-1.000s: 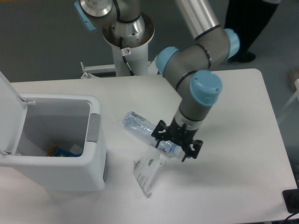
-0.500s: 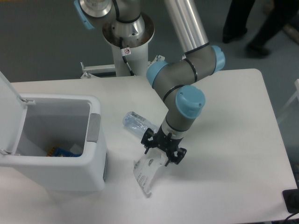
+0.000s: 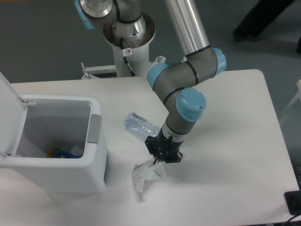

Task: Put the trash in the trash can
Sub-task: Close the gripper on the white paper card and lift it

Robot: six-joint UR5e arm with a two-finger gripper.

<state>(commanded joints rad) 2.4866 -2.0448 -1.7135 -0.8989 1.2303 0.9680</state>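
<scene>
A: Nearest, the paper wrapper (image 3: 146, 175) lies crumpled on the table (image 3: 225, 155), the gripper (image 3: 161, 155) pinched on its top edge.

B: And the bottle (image 3: 138, 125)?

A: Behind, its near end hidden by the gripper. The trash can (image 3: 56, 141) stands open at left, lid cut off.

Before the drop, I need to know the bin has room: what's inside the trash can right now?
The trash can stands open. Low on its floor lie a blue-and-yellow item and something white. The front wall covers the nearest part of the floor.
</scene>
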